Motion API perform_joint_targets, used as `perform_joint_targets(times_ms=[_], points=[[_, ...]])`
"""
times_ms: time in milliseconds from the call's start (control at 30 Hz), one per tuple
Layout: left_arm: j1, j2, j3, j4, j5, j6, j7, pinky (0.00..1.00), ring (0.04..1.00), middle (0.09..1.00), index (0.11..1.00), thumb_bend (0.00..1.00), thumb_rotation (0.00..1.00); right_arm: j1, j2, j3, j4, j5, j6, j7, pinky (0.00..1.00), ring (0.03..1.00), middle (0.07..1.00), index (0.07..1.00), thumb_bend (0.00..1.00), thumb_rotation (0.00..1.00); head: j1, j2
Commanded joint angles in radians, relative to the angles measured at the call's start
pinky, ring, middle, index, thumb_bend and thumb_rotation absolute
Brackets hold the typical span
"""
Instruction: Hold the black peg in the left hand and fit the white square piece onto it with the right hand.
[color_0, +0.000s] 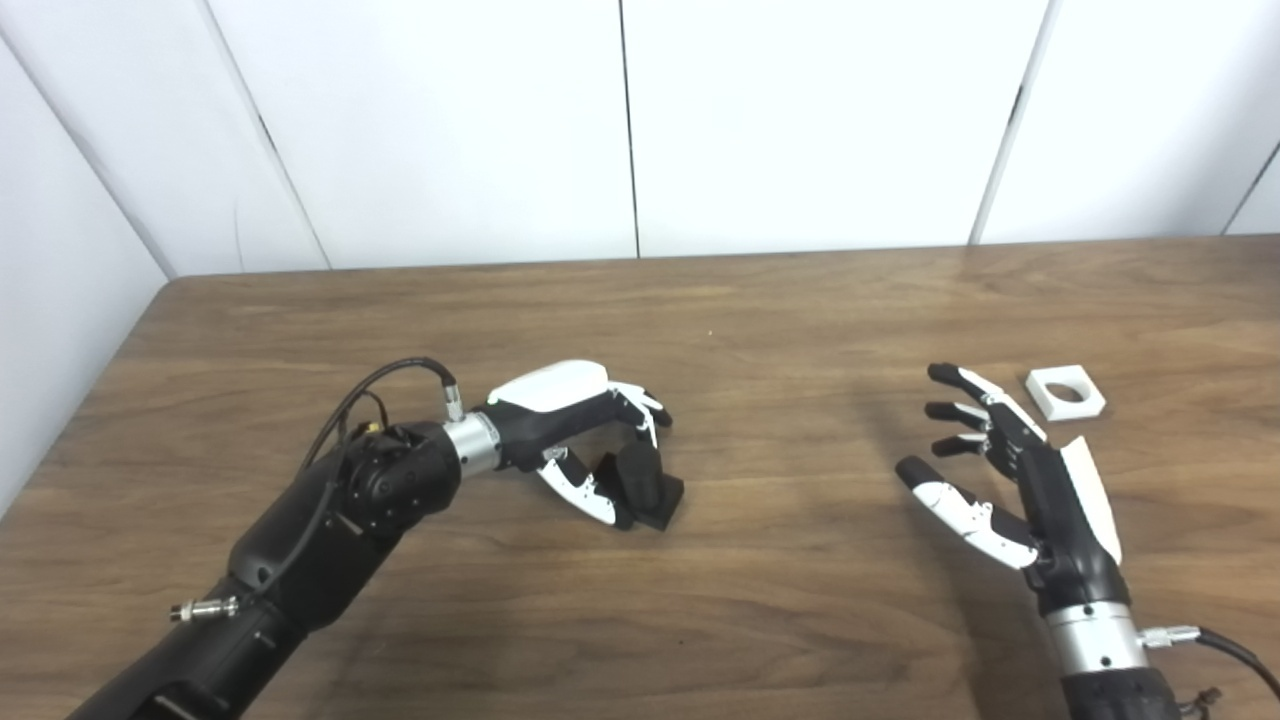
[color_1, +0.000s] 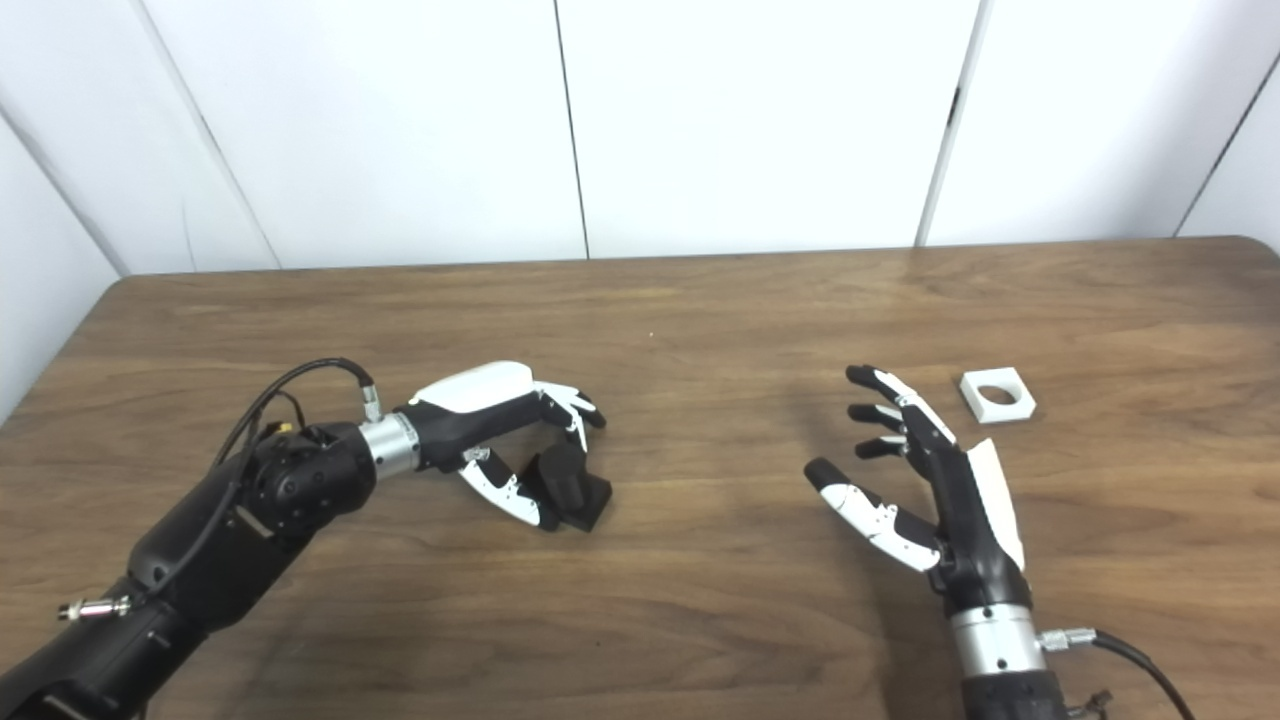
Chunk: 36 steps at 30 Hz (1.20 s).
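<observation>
Right hand (color_0: 1020, 490) is nearest, low at the right of the wooden worktop (color_0: 760, 600), wrist at the bottom edge. It stands palm inward with fingers (color_0: 965, 385) spread wide and pointing away, thumb out to the left; it holds nothing.

Left hand (color_0: 575, 435) lies further in, left of centre, forearm coming up from the bottom left corner. Its fingers curl down over the black peg (color_0: 645, 485) from above, thumb on the near side. The peg stands on its square base, which rests on the worktop. Whether the grip is firm cannot be told; the hand is wrapped around the peg but not clearly clamped.

White square piece (color_0: 1066, 393) lies flat, round hole upward, just beyond and right of the right fingertips, not touching them.

White wall panels (color_0: 800, 120) stand behind the far edge.
</observation>
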Motion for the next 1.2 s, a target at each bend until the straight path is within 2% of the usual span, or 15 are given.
perform_joint_targets(times_ms=[0,167,267,367,500,567,600,733,800,933,1033,1167], points=[[0.073,0.036,-0.076,0.059,0.101,-0.002,-0.077,0.91,0.923,0.851,0.492,0.52,0.08,-0.030,0.020,-0.002,-0.021,-0.006,-0.028,-0.019,0.62,0.769,0.883,0.823,0.70,0.52,-0.007,0.000],[0.076,0.046,-0.076,0.054,0.097,-0.010,-0.080,0.92,0.929,0.853,0.492,0.52,0.07,-0.042,-0.013,-0.025,-0.057,-0.008,0.010,-0.006,0.64,0.780,0.883,0.829,0.69,0.48,-0.036,-0.003],[0.078,0.047,-0.077,0.052,0.095,0.002,-0.089,0.94,0.928,0.860,0.492,0.52,0.07,-0.058,-0.063,-0.047,-0.088,-0.046,0.023,0.009,0.72,0.816,0.880,0.831,0.68,0.45,-0.060,-0.005],[0.081,0.048,-0.078,0.057,0.094,-0.001,-0.085,0.93,0.923,0.861,0.492,0.52,0.07,-0.081,-0.104,-0.077,-0.127,-0.049,0.062,0.033,0.73,0.812,0.873,0.826,0.69,0.43,-0.086,-0.012],[0.083,0.049,-0.078,0.066,0.096,-0.021,-0.073,0.90,0.916,0.856,0.492,0.52,0.07,-0.120,-0.205,-0.102,-0.140,-0.127,0.091,0.067,0.69,0.800,0.875,0.822,0.67,0.39,-0.114,-0.017],[0.083,0.051,-0.077,0.070,0.094,-0.023,-0.074,0.91,0.918,0.860,0.491,0.52,0.07,-0.135,-0.241,-0.105,-0.148,-0.172,0.122,0.089,0.77,0.855,0.882,0.820,0.68,0.40,-0.147,-0.024],[0.085,0.053,-0.077,0.072,0.094,-0.028,-0.072,0.90,0.919,0.858,0.492,0.52,0.07,-0.146,-0.270,-0.107,-0.148,-0.202,0.137,0.104,0.75,0.853,0.876,0.814,0.69,0.38,-0.162,-0.028],[0.093,0.063,-0.076,0.085,0.100,-0.055,-0.057,0.89,0.914,0.854,0.492,0.52,0.07,-0.191,-0.356,-0.100,-0.145,-0.302,0.192,0.170,0.66,0.819,0.875,0.807,0.72,0.35,-0.225,-0.047],[0.096,0.068,-0.072,0.095,0.094,-0.066,-0.050,0.90,0.909,0.852,0.491,0.52,0.07,-0.218,-0.399,-0.091,-0.127,-0.337,0.205,0.205,0.65,0.812,0.877,0.804,0.73,0.33,-0.255,-0.061],[0.101,0.083,-0.061,0.096,0.082,-0.076,-0.046,0.90,0.911,0.853,0.491,0.52,0.06,-0.278,-0.478,-0.075,-0.079,-0.374,0.231,0.282,0.68,0.835,0.887,0.803,0.74,0.32,-0.291,-0.080],[0.103,0.095,-0.058,0.096,0.084,-0.088,-0.041,0.89,0.906,0.849,0.491,0.52,0.06,-0.322,-0.507,-0.064,-0.061,-0.384,0.279,0.341,0.70,0.853,0.896,0.805,0.74,0.33,-0.311,-0.088],[0.106,0.104,-0.055,0.084,0.081,-0.084,-0.046,0.88,0.904,0.850,0.491,0.52,0.06,-0.399,-0.555,-0.032,-0.002,-0.401,0.335,0.436,0.75,0.912,0.952,0.856,0.76,0.42,-0.324,-0.096]])
